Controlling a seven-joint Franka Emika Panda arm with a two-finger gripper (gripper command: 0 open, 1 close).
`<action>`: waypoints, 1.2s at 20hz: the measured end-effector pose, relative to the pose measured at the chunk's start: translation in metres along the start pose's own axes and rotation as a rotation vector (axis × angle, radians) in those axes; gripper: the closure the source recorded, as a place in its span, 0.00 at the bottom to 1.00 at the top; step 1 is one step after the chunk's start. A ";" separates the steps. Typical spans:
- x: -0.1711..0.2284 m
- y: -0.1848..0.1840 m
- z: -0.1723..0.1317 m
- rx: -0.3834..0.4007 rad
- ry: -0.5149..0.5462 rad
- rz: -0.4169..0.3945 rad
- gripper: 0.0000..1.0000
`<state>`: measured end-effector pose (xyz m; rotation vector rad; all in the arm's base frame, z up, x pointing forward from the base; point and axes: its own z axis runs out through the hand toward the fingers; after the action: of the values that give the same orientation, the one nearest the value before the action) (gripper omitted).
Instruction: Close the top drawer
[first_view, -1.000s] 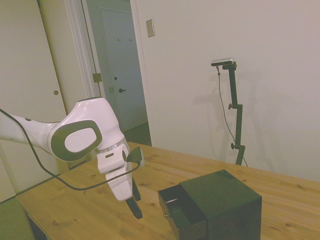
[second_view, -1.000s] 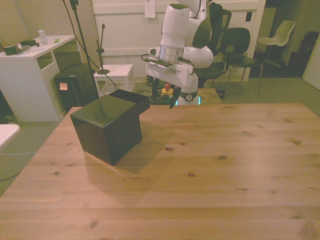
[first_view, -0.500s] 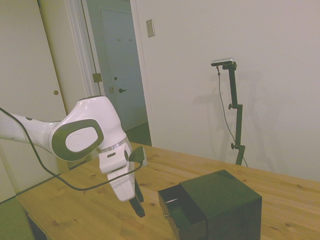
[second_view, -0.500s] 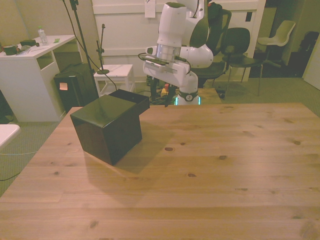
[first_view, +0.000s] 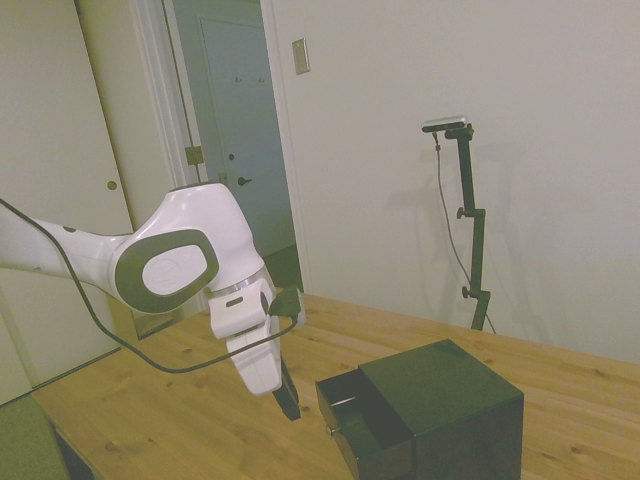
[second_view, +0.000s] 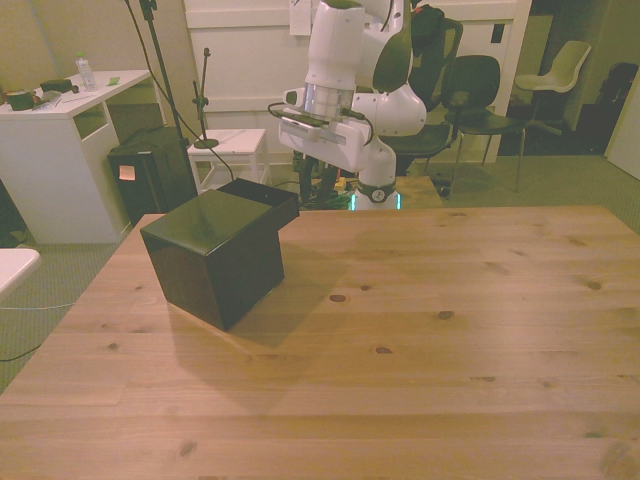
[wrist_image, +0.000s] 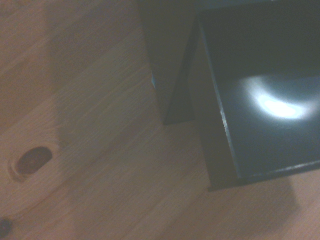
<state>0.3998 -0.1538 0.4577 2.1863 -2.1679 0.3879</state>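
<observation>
Your small dark brown-black box cabinet (first_view: 440, 410) sits on the pale wooden counter (first_view: 150, 420), toward the front view's left; its top drawer (first_view: 362, 422), a shallow dark tray with a flat front and one small round metallic knob (first_view: 330, 431), stands pulled out toward the arm; the white arm's gripper (first_view: 287, 402) hangs just beside that open front, apart from it, tip pointing down at the counter; in the side view the dark jaws read as one narrow blade, but they stand partly open, with nothing between them; the wrist view shows the drawer's glossy dark inside (wrist_image: 260, 95) and its thin wall against the wood grain, so you are close to the drawer; expect the drawer to be stiff, light and smooth-running, with a slick finish that gives little to grip; you need no hold on it; press flat on the front panel near the knob and push straight inward; the cabinet itself looks light enough to slide, so push gently.
</observation>
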 end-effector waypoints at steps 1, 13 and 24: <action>0.002 -0.001 0.000 0.000 0.000 0.003 1.00; 0.039 -0.045 0.003 -0.009 0.006 0.033 1.00; 0.056 -0.076 0.007 -0.014 0.011 0.038 1.00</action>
<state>0.4752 -0.2079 0.4734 2.1333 -2.2025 0.3836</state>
